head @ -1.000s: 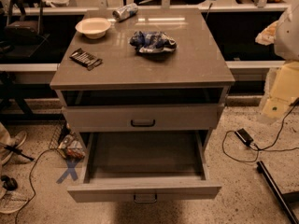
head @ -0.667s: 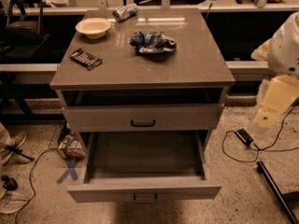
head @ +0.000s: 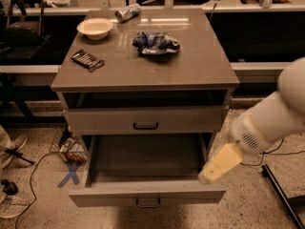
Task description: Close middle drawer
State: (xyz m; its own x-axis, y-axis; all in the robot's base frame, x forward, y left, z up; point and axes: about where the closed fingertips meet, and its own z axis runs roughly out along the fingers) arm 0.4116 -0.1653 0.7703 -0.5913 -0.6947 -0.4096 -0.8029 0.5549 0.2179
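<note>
A grey cabinet (head: 143, 75) stands in the middle of the view, and everything here is placed against it. The middle drawer (head: 147, 194) is pulled well out of the cabinet's front. Its inside is open to view, and its small dark handle (head: 148, 202) sits at the centre of its front panel, at the cabinet's near bottom edge. Above it, the upper drawer (head: 143, 120) sits nearly flush with the cabinet's front, with a dark gap between it and the cabinet's top.

The gripper (head: 209, 173) is at the cabinet's front right, over the right front corner of the middle drawer, pointing down and toward the cabinet. Its jaws are apart; whether it touches the drawer cannot be told. The white arm (head: 271, 113) reaches in from the cabinet's right side.

On the cabinet's top, a pale bowl (head: 95, 27) sits at the back left, a can (head: 127, 12) lies on its side at the back edge, a crumpled blue bag (head: 155, 43) rests near the middle, and a dark packet (head: 87, 59) lies toward the front left. On the floor by the cabinet's left side is a blue tape cross (head: 71, 174).
</note>
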